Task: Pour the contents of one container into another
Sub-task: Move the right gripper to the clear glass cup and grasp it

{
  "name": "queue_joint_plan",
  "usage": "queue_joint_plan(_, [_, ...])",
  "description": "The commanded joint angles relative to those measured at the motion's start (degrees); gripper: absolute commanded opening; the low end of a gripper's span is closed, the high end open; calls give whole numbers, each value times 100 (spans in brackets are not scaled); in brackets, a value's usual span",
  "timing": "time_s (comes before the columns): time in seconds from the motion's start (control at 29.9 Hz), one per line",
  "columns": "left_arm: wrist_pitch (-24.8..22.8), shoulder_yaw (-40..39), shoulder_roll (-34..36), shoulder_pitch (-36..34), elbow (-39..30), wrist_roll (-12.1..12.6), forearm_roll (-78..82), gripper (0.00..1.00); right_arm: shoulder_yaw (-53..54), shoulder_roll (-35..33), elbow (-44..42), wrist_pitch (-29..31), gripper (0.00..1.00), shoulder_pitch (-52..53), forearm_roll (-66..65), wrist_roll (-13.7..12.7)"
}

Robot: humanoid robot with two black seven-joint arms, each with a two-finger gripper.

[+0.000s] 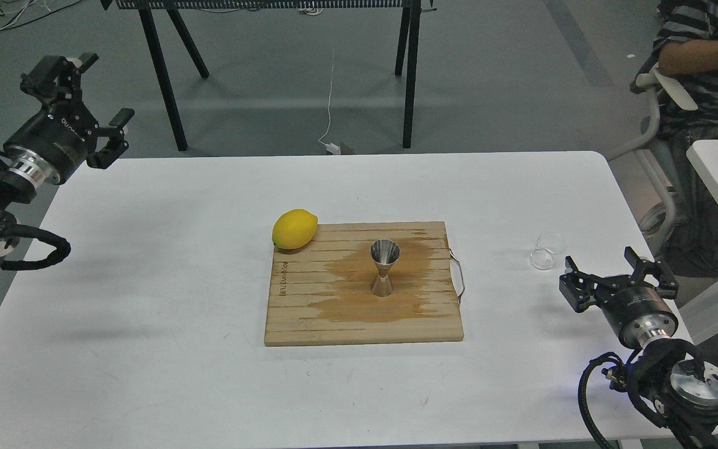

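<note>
Pre-grasp — my right gripper (617,272) spread and empty just beside the glass cup (547,251) near the surface's right edge; next, grip it — carry to jigger (384,267).

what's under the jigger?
The jigger stands upright on the wooden board, within a darker wet-looking stain. The patch of board directly beneath its base is covered.

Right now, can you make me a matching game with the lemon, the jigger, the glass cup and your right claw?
Things:
1. lemon
2. jigger
3. glass cup
4. right claw

Places:
A. bare table, right of the board
B. board's far left corner
C. just right of the cup, open
D. upright on the board's dark stain

Pairs: 1-B, 2-D, 3-A, 4-C
</note>
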Motion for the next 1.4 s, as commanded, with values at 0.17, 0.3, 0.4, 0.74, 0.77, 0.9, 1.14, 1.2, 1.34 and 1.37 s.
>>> queue_joint_plan(0.17, [-5, 0, 10, -2, 0, 0, 0, 99, -329, 578, -940, -42, 99, 648, -7, -56])
queue_joint_plan(0.3, [-5, 0, 10, -2, 0, 0, 0, 99, -355, 771, -1257, -129, 99, 868, -7, -65])
queue_joint_plan(0.4, [-5, -9, 19, -2, 0, 0, 0, 99, -364, 912, -1485, -165, 99, 1017, -16, -73])
queue_joint_plan(0.74, [-5, 0, 133, -2, -9, 0, 0, 99, -531, 1184, -2259, -86, 99, 1448, -16, -205])
queue_joint_plan(0.77, [-5, 0, 142, -2, -9, 0, 0, 99, -523, 1202, -2338, -77, 99, 1474, -16, -223])
queue_joint_plan(0.9, [-5, 8, 186, -2, -53, 0, 0, 99, -523, 1246, -2461, -51, 99, 1554, -16, -232])
queue_joint_plan(1.14, [-5, 8, 239, -2, -79, 0, 0, 99, -531, 1264, -2619, -42, 96, 1668, -16, -240])
queue_joint_plan(1.2, [-5, 8, 256, -2, -79, 0, 0, 99, -531, 1273, -2664, -42, 94, 1703, -16, -241])
queue_joint_plan(1.34, [-5, 8, 265, 7, -71, 0, 0, 99, -531, 1273, -2681, 37, 82, 1712, -16, -232])
queue_joint_plan(1.37, [-5, 8, 265, 7, -79, 0, 0, 99, -531, 1273, -2725, 55, 79, 1712, -16, -232])
